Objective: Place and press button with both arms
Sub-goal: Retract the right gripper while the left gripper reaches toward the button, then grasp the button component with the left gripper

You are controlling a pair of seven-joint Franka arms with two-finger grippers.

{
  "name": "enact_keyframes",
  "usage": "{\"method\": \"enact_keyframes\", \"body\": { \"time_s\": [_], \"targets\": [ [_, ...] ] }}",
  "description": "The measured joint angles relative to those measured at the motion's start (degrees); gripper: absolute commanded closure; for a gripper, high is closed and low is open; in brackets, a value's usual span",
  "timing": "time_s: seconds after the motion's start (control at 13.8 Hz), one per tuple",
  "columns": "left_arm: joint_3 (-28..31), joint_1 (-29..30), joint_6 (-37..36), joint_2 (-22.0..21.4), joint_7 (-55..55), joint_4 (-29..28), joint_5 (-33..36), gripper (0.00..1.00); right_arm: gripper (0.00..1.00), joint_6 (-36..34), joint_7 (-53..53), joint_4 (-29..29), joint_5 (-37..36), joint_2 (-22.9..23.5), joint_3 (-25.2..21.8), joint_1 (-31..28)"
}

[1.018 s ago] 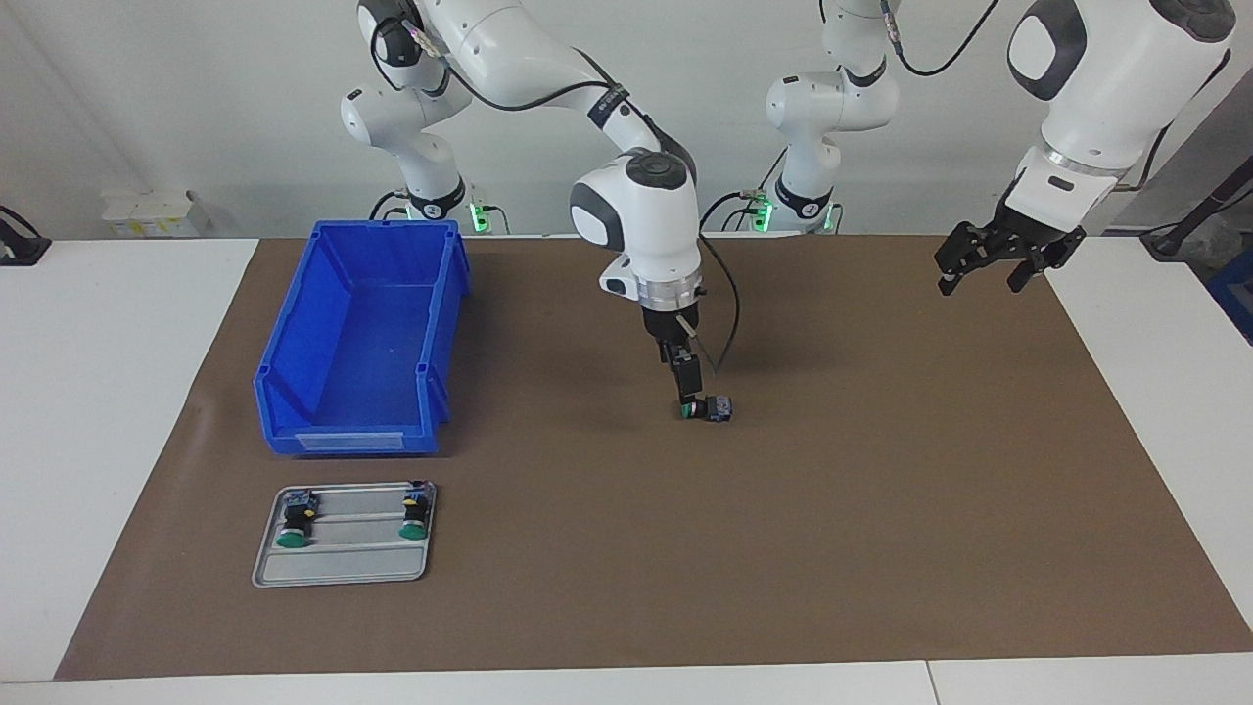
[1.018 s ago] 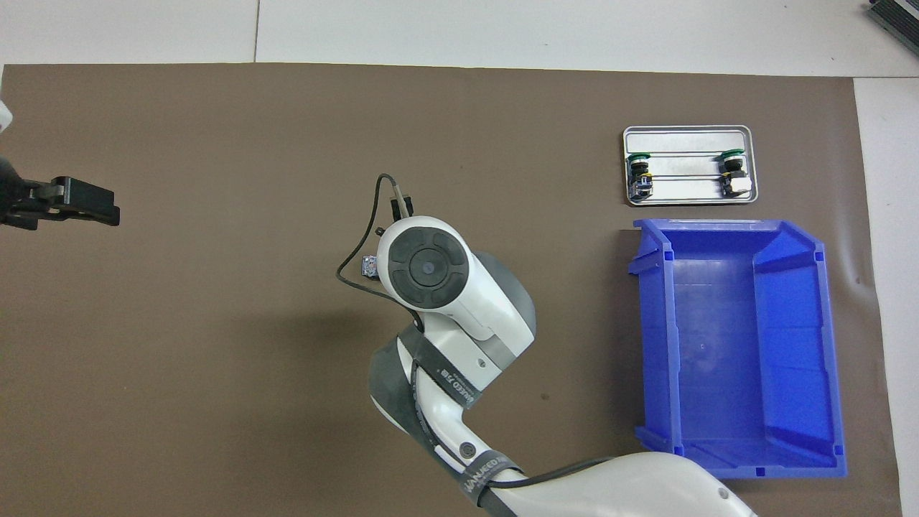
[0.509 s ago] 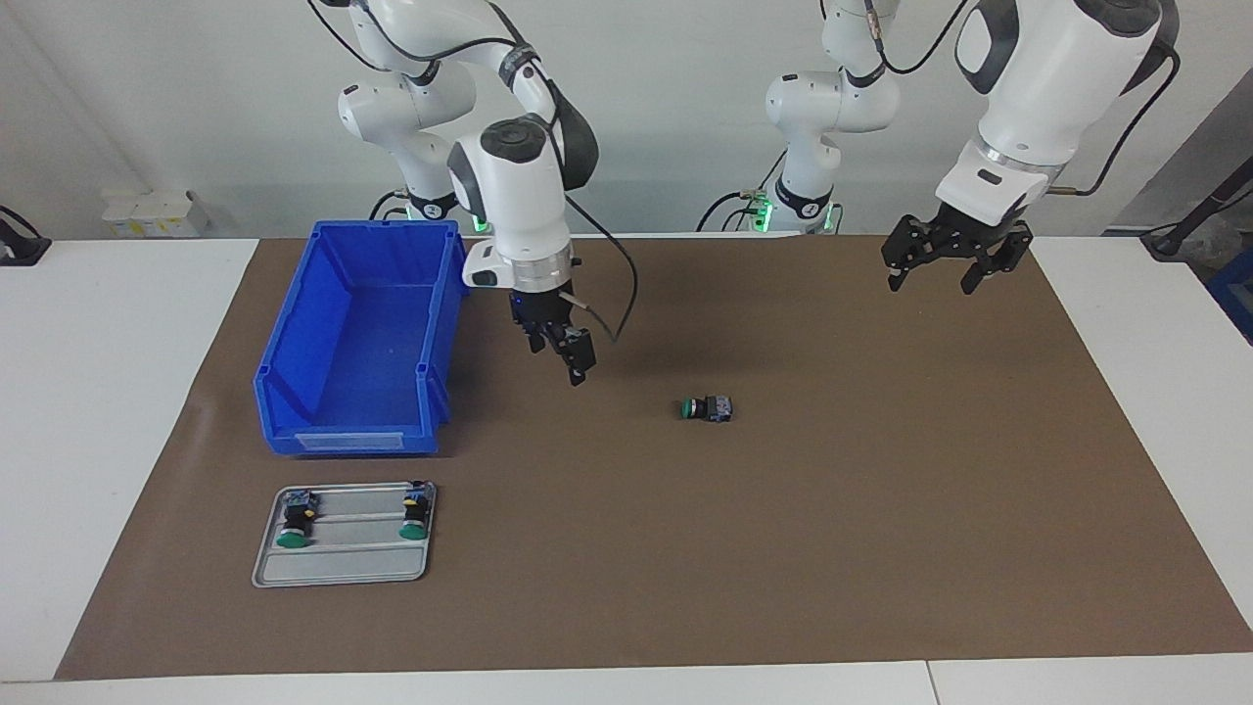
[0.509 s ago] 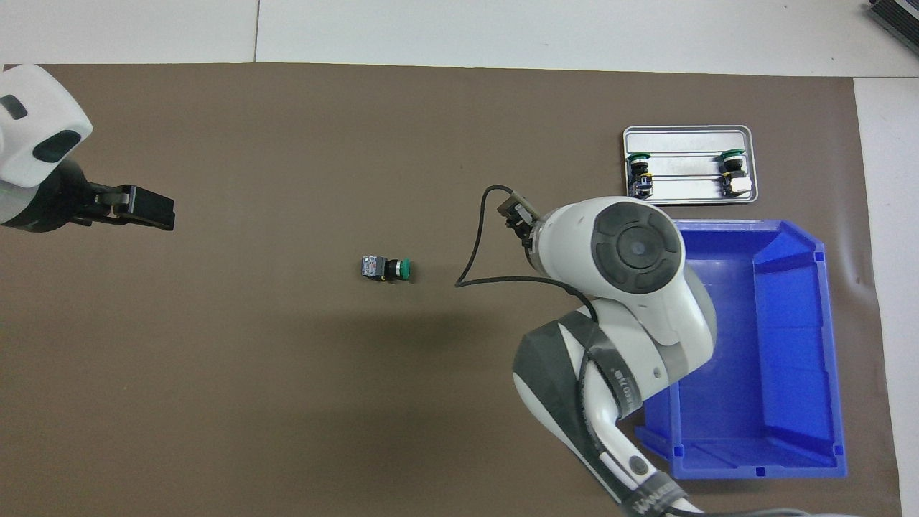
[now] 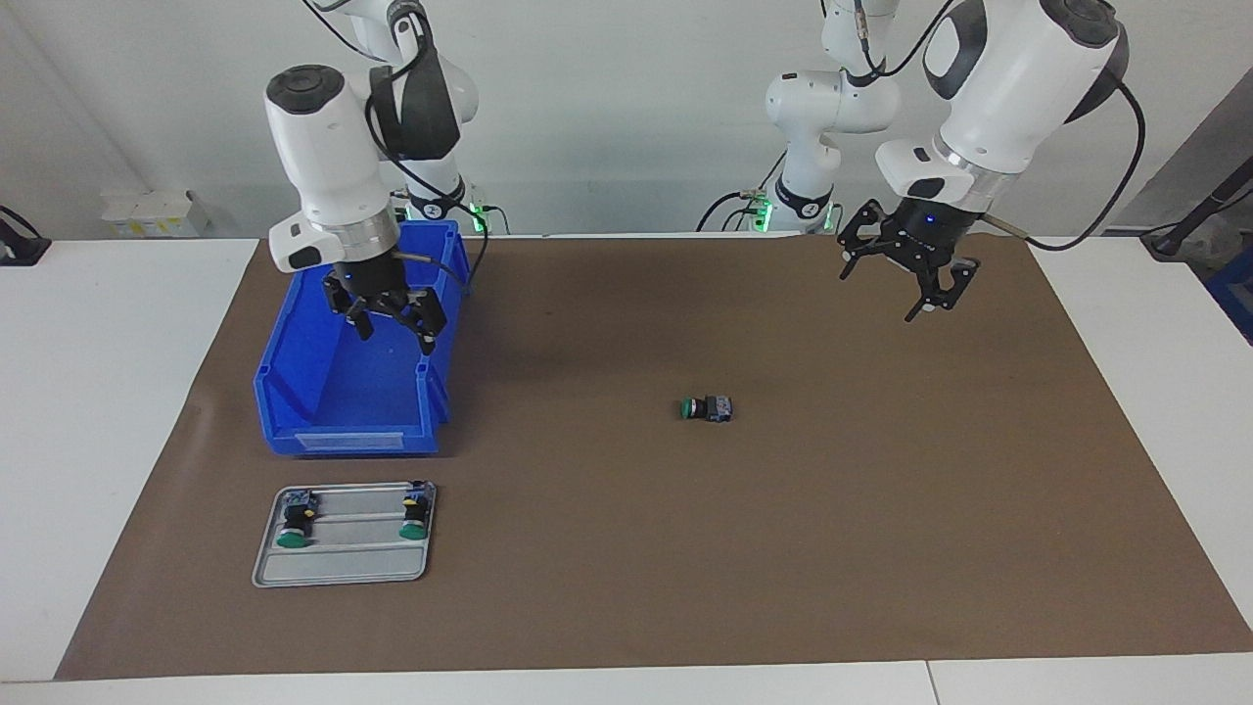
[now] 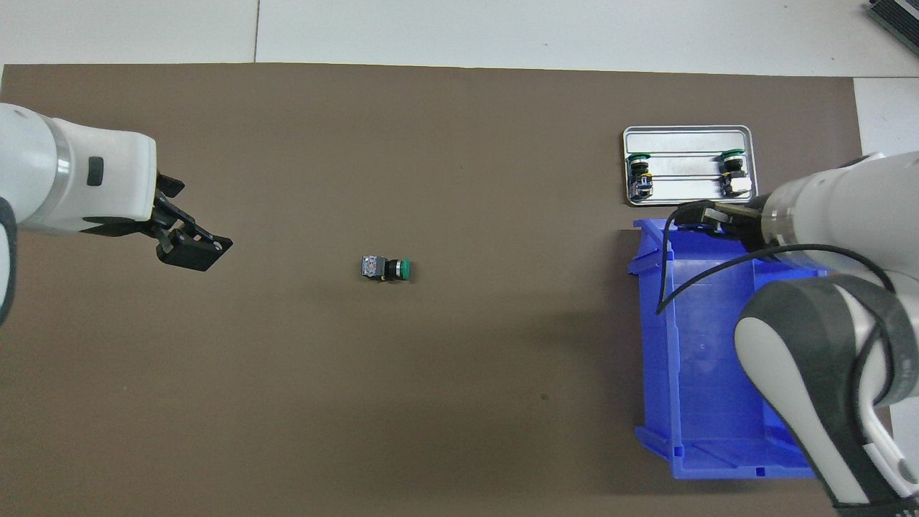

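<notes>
Centrally, round-capped cylindrical button (image 5: 707, 407) on mat (image 5: 881, 548)

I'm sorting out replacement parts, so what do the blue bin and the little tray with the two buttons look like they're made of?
The blue bin looks like moulded plastic: uniform saturated colour, soft sheen, ribbed walls. The tray seems to be metal, perhaps aluminium: silver-grey, dull brushed look, thin rolled rim with rounded corners; grey plastic can't be ruled out.

You have bright, even light from above, with only soft, faint shadows on the brown mat (image 5: 881, 548). Both views look sharp to you, without glare or visible edge distortion.
</notes>
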Motion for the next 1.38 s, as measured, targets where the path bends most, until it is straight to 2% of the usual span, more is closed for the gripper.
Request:
{"method": "enact_keyframes", "body": {
  "time_s": [0.15, 0.36, 0.51, 0.65, 0.95, 1.09, 1.38],
  "targets": [
    [-0.1, -1.4, 3.0, -1.1, 9.7, -4.3, -0.1, 0.0, 0.0, -4.4, -6.8, 4.1, 0.0, -0.1, -0.1, -3.2],
    [-0.1, -4.6, 4.0, -1.2, 14.9, -7.1, -0.2, 0.0, 0.0, -12.7, -10.1, 12.4, 0.0, 1.3, -0.1, -5.0],
    [-0.2, -7.3, 4.5, 0.4, 15.5, -8.2, -0.2, 0.0, 0.0, -18.7, -10.2, 19.8, 0.0, 3.8, -0.1, -5.0],
    [-0.3, -9.8, 5.9, 3.3, 17.0, -8.5, -0.2, 0.0, 0.0, -20.9, -10.6, 23.5, 0.0, 5.7, -0.1, -5.0],
    [-0.2, -11.7, 13.9, 6.2, 19.7, -9.9, -0.2, 0.01, 0.0, -24.1, -14.1, 24.2, 0.0, 6.0, -0.1, -5.2],
    [-0.3, -12.3, 18.7, 6.9, 19.7, -11.5, -0.2, 0.11, 0.0, -25.0, -14.9, 23.7, 0.0, 5.4, -0.1, -5.2],
    [-0.2, -13.4, 23.9, 10.4, 19.5, -12.7, -0.2, 0.12, 0.0, -25.0, -16.4, 22.8, 0.0, 4.8, -0.1, -5.2]
  ]
}}
